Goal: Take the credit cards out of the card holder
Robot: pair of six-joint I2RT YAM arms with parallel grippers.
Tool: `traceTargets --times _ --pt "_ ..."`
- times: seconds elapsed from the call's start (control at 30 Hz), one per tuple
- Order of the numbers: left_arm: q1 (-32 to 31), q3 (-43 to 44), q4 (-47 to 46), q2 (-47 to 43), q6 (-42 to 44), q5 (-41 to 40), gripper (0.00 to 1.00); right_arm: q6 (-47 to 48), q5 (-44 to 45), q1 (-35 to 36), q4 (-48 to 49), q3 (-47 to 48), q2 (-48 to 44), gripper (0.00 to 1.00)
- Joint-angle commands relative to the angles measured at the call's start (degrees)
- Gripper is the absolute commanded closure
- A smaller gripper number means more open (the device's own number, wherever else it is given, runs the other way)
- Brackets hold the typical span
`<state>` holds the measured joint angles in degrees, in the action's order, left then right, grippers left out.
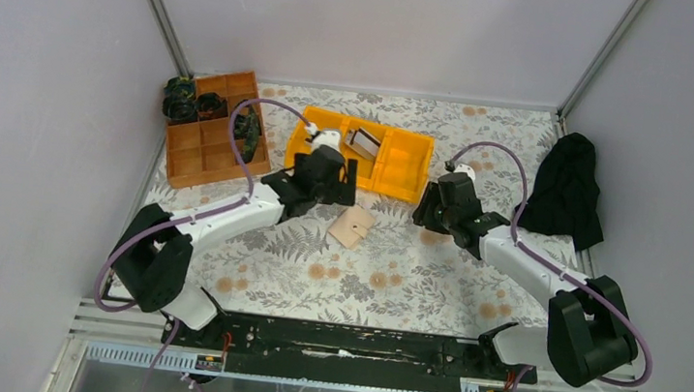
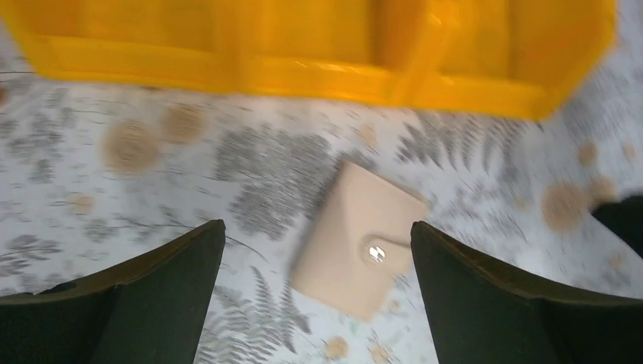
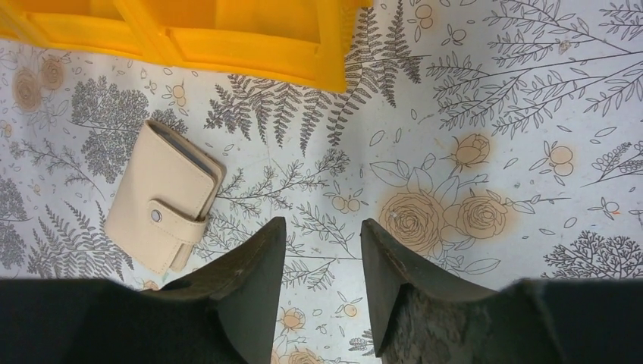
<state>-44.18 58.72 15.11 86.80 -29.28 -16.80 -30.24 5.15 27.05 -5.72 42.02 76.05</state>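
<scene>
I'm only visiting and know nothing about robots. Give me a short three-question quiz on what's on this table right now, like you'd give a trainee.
1. True or false: the card holder lies closed, its strap snapped shut.
2. The right gripper holds: A a card, B the holder, C nothing.
3. Fill in: the left gripper, jaws wide, frames the ____ in its wrist view.
Key: 1 true; 2 C; 3 card holder.

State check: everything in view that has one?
card holder: closed, snap fastened, flat on table.
left gripper: open, empty.
right gripper: half open, empty.
yellow bin: silvery flat item inside.
orange tray: dark items in some compartments.
black cloth: crumpled.
</scene>
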Motion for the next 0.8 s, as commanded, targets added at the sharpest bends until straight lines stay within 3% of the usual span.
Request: traceTargets --times 0.0,0.1,0.17,0.23,0.5,0.77 --pt "4.96 -0.07 -6.19 -2.07 -0.63 -0.62 0.02 0.51 3.19 -0.4 1.5 1.75 -0.51 0.52" --pt "5.75 1.54 -5.57 -1.27 0.15 -7.94 0.03 1.81 6.16 -0.35 -0.45 5.91 2.53 0.75" --pt "7.37 2.96 -4.74 0.19 -0.46 -8.3 0.04 2.6 7.5 -0.36 -1.69 9.32 5.24 0.91" --pt "9.6 3.91 -4.5 1.82 -1.96 -7.15 0.04 3.1 7.87 -0.38 -2.69 12.66 8.13 0.99" --pt "18.41 8.72 -8.81 8.92 -3.45 0.2 0.07 4.28 3.92 -1.29 -4.24 23.86 17.92 1.0" --pt "18.98 14.76 -11.49 17.05 -1.4 2.57 0.07 3.53 -3.53 -7.19 -4.42 29.57 26.43 1.0"
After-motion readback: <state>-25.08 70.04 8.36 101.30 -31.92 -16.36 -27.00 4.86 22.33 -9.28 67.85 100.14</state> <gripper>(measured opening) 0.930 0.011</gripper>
